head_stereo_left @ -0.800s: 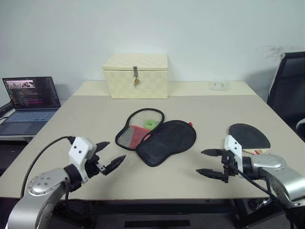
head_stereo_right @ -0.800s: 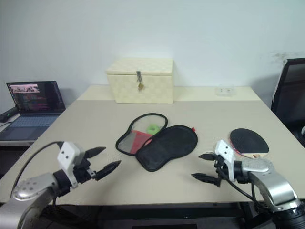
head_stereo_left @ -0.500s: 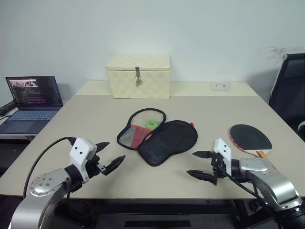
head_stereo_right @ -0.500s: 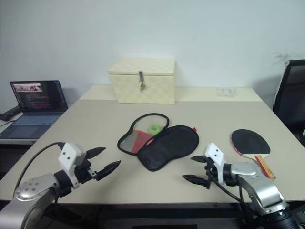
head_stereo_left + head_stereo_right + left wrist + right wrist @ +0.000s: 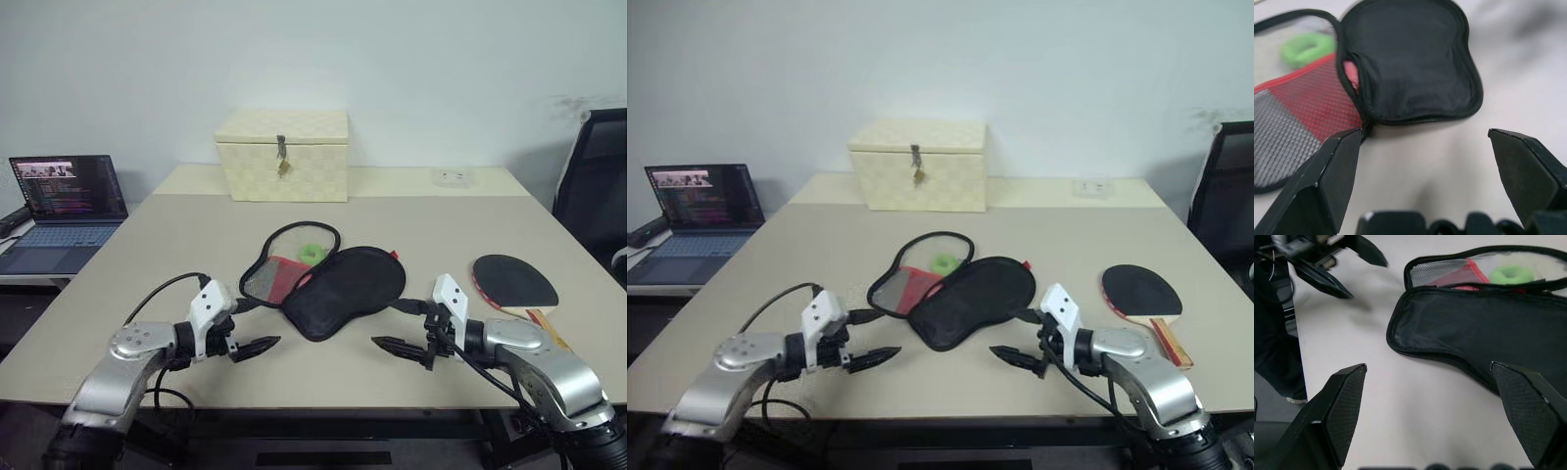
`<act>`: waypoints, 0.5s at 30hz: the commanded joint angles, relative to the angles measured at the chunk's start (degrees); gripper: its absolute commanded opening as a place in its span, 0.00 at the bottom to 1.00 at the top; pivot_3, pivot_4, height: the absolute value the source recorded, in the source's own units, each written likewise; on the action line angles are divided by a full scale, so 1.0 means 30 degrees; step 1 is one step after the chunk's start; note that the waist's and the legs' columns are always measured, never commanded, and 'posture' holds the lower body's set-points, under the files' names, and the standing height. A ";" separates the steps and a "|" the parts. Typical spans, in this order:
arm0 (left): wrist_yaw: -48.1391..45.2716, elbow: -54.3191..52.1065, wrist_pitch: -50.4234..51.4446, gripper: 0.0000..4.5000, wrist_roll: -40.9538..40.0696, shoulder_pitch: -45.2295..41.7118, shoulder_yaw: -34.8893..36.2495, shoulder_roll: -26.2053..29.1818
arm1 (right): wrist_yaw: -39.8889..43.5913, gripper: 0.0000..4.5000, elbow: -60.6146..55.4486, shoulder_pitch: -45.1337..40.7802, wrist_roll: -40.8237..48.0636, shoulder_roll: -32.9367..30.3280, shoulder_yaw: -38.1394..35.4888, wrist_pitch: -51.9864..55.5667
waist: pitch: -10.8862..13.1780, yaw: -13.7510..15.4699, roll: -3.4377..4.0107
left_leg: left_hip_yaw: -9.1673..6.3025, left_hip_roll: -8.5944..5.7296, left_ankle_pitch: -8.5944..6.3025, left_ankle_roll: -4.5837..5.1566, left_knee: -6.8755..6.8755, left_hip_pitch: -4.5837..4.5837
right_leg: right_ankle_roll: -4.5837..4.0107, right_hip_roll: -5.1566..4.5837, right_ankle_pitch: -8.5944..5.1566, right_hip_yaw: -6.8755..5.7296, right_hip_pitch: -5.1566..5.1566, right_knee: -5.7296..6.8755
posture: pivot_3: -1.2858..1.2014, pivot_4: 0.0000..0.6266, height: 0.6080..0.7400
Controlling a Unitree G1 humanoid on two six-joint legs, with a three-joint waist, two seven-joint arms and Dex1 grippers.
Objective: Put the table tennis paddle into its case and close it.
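The case lies unzipped and spread flat mid-table: its black half (image 5: 345,291) is nearer me, and the mesh half with the red panel (image 5: 281,267) is behind it to the left. A green ring (image 5: 312,254) rests on the mesh half. The table tennis paddle (image 5: 514,281) lies black face up at the right, handle toward the front edge. My left gripper (image 5: 259,325) hangs open just left of the case's near end. My right gripper (image 5: 388,325) is open just right of it, well left of the paddle. Neither holds anything. The left wrist view looks at the case (image 5: 1405,68) between open fingers (image 5: 1327,186).
A cream woven box (image 5: 282,155) with a metal latch stands at the back of the table (image 5: 196,245). A laptop (image 5: 61,211) sits on a lower surface to the left. A black chair (image 5: 593,186) stands at the right. A small white item (image 5: 452,176) lies at the far right edge.
Both grippers have moved inward toward the case: the left swung right and lower, the right slid left, away from the paddle. Both stayed open.
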 commanded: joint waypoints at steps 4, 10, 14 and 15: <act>-0.2062 0.3780 -0.3312 1.00 0.1309 -0.3038 -0.1471 -0.1180 | -0.0982 0.99 -0.1528 0.0660 0.0210 0.0246 -0.0272 0.0041 | 0.0000 -0.0022 -0.0001 | 0.0015 -0.0004 -0.0004 0.0007 0.0000 -0.0017 | 0.0000 0.0001 0.0006 0.0002 -0.0022 0.0003 | 0.52 0.24 1.00; -0.2805 0.4877 -0.4032 1.00 0.1398 -0.3674 -0.1331 -0.1460 | -0.2362 0.99 -0.1481 0.0125 0.0373 0.1606 0.0126 0.0954 | 0.0001 -0.0156 -0.0002 | 0.0036 0.0000 -0.0003 0.0007 0.0000 -0.0028 | 0.0002 0.0027 0.0010 0.0020 -0.0064 0.0034 | 0.52 0.24 1.00; -0.2986 0.5285 -0.4345 1.00 0.1559 -0.3754 -0.1456 -0.1574 | -0.2680 0.99 -0.1456 0.0037 -0.0043 0.1911 0.0716 0.1149 | 0.0001 -0.0098 -0.0002 | 0.0015 0.0007 -0.0003 0.0008 0.0002 -0.0030 | 0.0000 0.0040 0.0009 0.0009 -0.0065 0.0038 | 0.52 0.24 1.00; -0.3120 0.5323 -0.4343 1.00 0.1550 -0.3767 -0.1531 -0.1624 | -0.2759 0.99 -0.1471 0.0034 -0.0052 0.1933 0.0765 0.1173 | 0.0001 -0.0090 -0.0002 | 0.0012 0.0007 -0.0002 0.0008 0.0003 -0.0039 | 0.0000 0.0041 0.0009 0.0008 -0.0067 0.0038 | 0.52 0.24 1.00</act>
